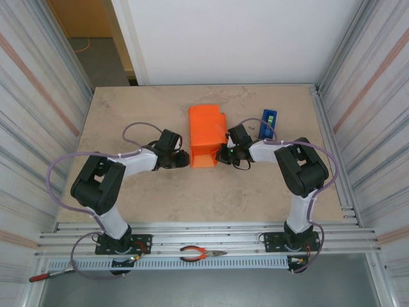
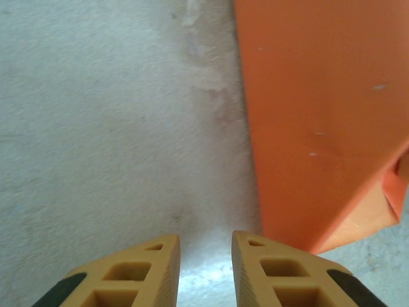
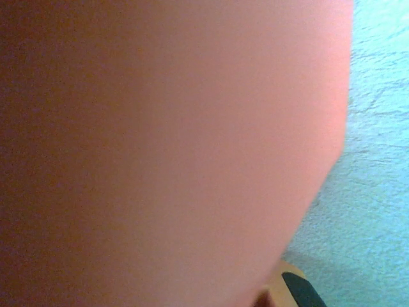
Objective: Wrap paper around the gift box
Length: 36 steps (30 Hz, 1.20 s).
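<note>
Now your left fingers (image 2: pixel 137 272) sit spread and empty beside the paper (image 1: pixel 206 137); your right fingers (image 1: pixel 225 155) are against its opposite side, grip untellable.

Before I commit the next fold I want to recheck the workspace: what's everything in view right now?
paper: 1, orange, folded into a boxy shape, mid-table
tape dispenser: 1, blue, just right of the paper
pliers: 1, orange handles, on the near rail between the arm bases
red-handled tool: 1, near-left corner, type unclear
table: 1, beige stone look
left arm, right arm: 2, black and white, bases at the near edge
left gripper: 1, tan fingers, open, at the paper's left side
right gripper: 1, against the paper's right side, open or shut unclear
</note>
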Motion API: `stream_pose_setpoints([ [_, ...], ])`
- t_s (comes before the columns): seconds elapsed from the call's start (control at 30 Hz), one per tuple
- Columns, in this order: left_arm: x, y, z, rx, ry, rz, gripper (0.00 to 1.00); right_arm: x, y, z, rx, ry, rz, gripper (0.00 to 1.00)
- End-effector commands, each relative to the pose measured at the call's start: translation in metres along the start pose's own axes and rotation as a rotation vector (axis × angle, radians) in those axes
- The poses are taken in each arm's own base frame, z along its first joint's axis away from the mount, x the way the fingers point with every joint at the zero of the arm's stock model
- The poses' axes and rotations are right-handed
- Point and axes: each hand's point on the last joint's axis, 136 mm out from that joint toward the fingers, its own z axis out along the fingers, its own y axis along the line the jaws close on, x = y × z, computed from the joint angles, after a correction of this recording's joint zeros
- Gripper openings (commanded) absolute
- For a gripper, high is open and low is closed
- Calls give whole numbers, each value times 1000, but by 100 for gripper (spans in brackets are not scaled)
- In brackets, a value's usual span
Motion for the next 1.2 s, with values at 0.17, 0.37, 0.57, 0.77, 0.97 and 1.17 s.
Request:
stream_pose_setpoints([
  [0.17,-1,-22,8,63,20,65,29,21,-18,15,54,78,6,0],
  [0.37,-7,-37,9,121,-13,93,29,24,-20,18,60,88,8,0],
  [0.57,-15,-48,8,165,-43,105,30,25,-21,19,66,92,8,0],
  [0.77,-19,-53,10,188,-56,117,30,28,-21,19,75,98,6,0],
  [0.97,-23,-30,-20,48,-99,38,39,29,-23,19,80,99,8,0],
  [1.17,-11,-14,-29,-58,-50,-23,47,30,-25,21,82,104,10,0],
])
